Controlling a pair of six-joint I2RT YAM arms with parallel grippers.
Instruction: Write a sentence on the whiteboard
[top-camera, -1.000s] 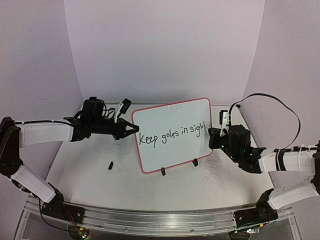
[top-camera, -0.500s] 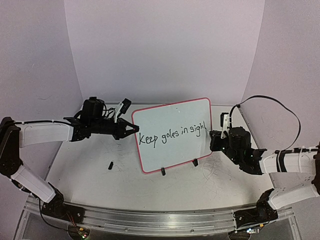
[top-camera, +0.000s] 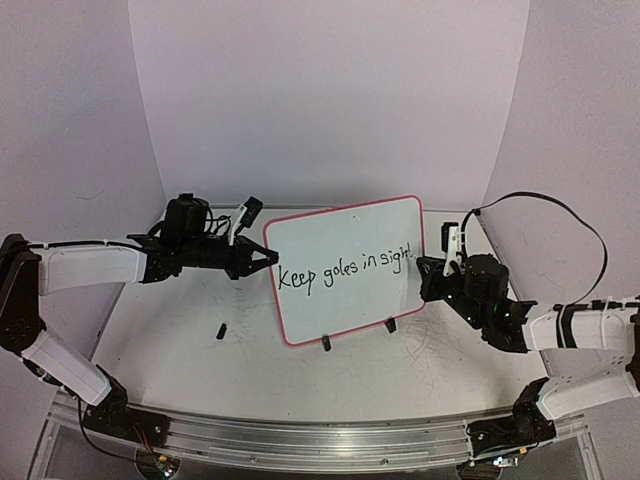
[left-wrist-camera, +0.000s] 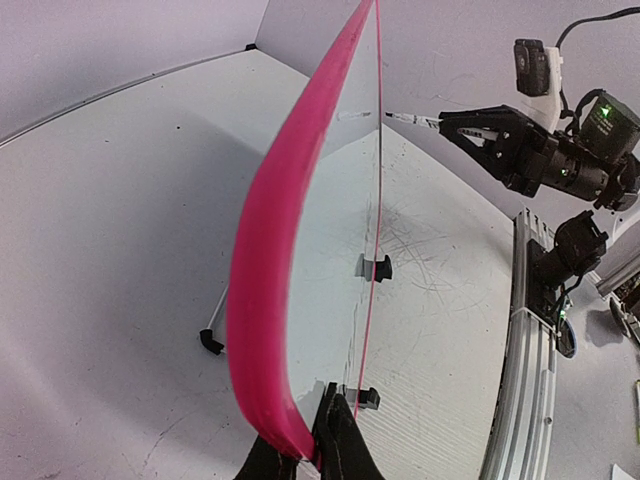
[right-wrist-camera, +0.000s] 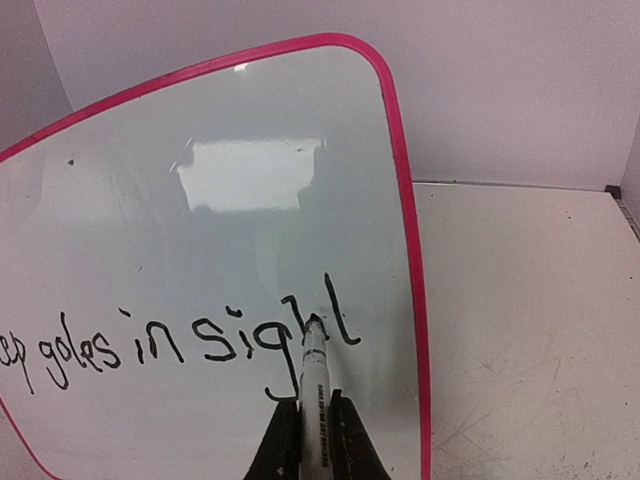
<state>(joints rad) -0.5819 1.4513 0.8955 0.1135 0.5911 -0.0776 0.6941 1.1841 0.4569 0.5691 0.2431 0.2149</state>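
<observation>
Pinching the left edge of the whiteboard (top-camera: 350, 310): left gripper (top-camera: 268, 257), jaws closed on it. Board upright on the table (top-camera: 180, 340), mid-scene. Sentence (top-camera: 345, 268): "Keep goles in sigh" plus uncrossed last stroke. Right gripper (right-wrist-camera: 315, 440) clamped on marker (right-wrist-camera: 313, 365), tip at that stroke; crossbar and full stop likely outstanding.

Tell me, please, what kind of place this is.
Probably a robotics lab test cell: arms bolted to a metal rail, plain backdrop walls around a scratched table, left end effector gripping the whiteboard, right end effector holding a marker.
</observation>
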